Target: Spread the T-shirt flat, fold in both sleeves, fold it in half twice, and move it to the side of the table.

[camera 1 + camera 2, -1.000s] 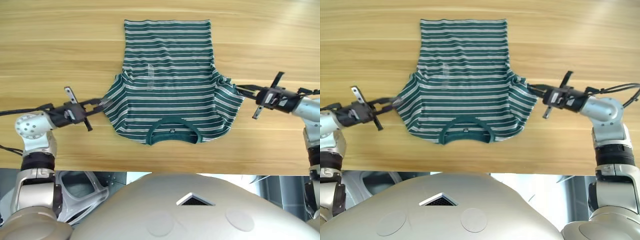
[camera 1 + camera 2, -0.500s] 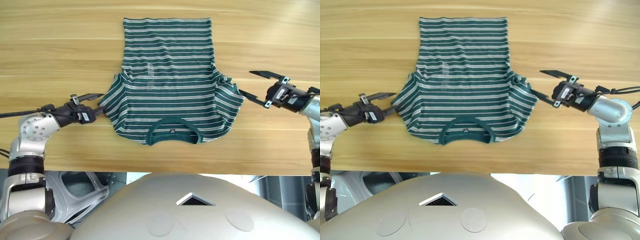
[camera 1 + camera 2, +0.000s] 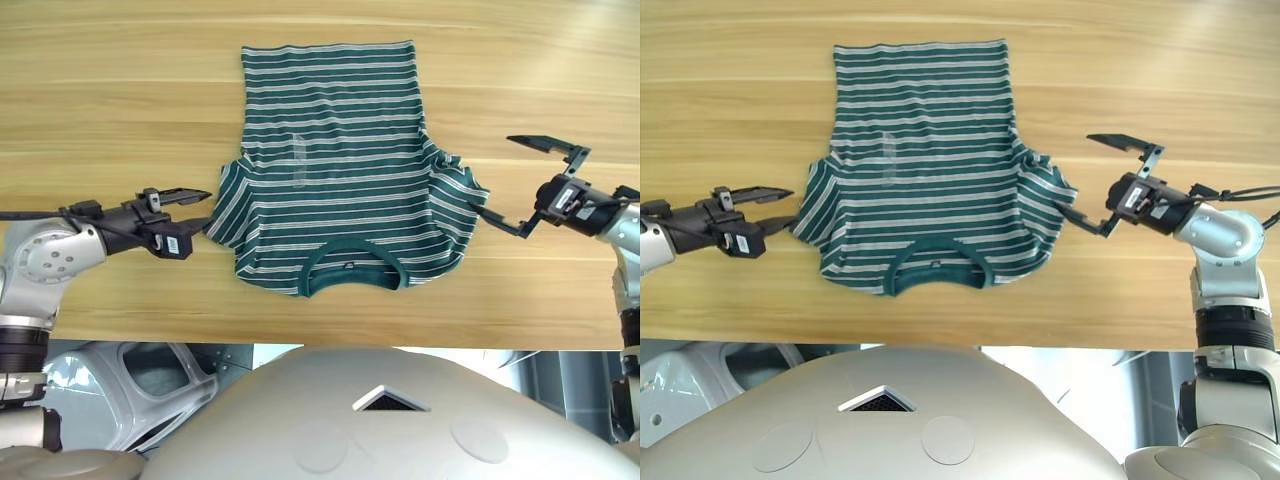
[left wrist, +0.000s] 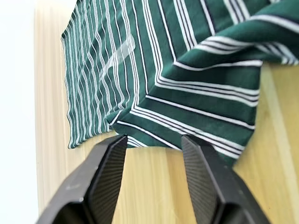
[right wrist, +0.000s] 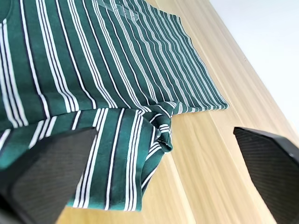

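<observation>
- Both grippers have opened at the sleeves since a second ago: each sat pinched narrow at a sleeve edge then, and now both are spread and still at the sleeve edges.
- left gripper (image 3: 203, 207): jaws moderately apart, holding nothing, tips at the edge of the left sleeve (image 3: 226, 200). In the left wrist view its black fingers (image 4: 105, 179) stand either side of the sleeve hem, the right-hand one's tip overlapping the cloth.
- right gripper (image 3: 495, 175): jaws wide, holding nothing. The lower fingertip is at the edge of the right sleeve (image 3: 458, 195); cannot tell if it touches. The upper finger is over bare wood.
- dark green white-striped fabric T-shirt (image 3: 335, 130): lies mid-way across the light wooden table (image 3: 100, 100), between the two grippers. Its round green collar (image 3: 350, 262) is toward the robot and the straight hem is at the far end.
- Body panel is mostly flat; both sleeves are bunched and wrinkled against the sides.
- pale grey strip (image 3: 297, 165) on the shirt front, nearer the left sleeve.
</observation>
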Motion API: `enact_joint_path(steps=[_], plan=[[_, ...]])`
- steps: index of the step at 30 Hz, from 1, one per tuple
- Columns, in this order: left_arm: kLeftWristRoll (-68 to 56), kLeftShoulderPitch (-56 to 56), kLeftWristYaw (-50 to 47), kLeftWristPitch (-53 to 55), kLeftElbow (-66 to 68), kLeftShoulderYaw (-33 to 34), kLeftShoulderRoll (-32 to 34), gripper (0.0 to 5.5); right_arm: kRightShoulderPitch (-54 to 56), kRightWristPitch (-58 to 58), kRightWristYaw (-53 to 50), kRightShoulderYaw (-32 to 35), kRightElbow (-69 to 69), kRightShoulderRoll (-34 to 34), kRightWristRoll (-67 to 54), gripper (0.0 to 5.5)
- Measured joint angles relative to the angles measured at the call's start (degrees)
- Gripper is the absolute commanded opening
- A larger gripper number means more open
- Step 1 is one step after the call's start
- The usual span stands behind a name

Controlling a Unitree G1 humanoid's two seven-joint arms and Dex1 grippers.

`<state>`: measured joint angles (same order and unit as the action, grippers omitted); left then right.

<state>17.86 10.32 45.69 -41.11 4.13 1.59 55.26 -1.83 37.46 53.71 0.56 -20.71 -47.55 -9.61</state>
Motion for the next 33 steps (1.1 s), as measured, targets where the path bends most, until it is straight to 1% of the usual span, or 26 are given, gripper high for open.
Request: enact_joint_path(steps=[8, 14, 16, 27, 33], plan=[[1.09, 5.39, -0.29, -1.24, 0.78, -0.79, 3.94, 2.14, -0.92, 0.01, 0.02, 1.08, 0.05, 0.08, -0.48, 5.37], [1.64, 4.24, -1.21, -1.29, 2.18, -2.78, 4.28, 2.14, -1.58, 0.01, 0.02, 1.14, 0.26, 1.05, -0.45, 5.37], [3.27, 3.03, -1.93, -0.97, 2.27, -3.31, 4.27, 1.87, -1.64, 0.01, 0.02, 1.17, 0.69, 1.05, -0.44, 5.40], [3.10, 2.66, -1.95, 1.58, -0.04, -7.06, 4.11, 0.02, -2.41, -0.07, 0.03, 1.72, 4.05, 0.94, -0.36, 5.40], [2.57, 2.45, -1.66, 2.51, -0.53, -7.89, 4.12, 0.02, -2.66, -0.28, -0.02, 1.80, 4.92, 0.94, -0.30, 5.40]])
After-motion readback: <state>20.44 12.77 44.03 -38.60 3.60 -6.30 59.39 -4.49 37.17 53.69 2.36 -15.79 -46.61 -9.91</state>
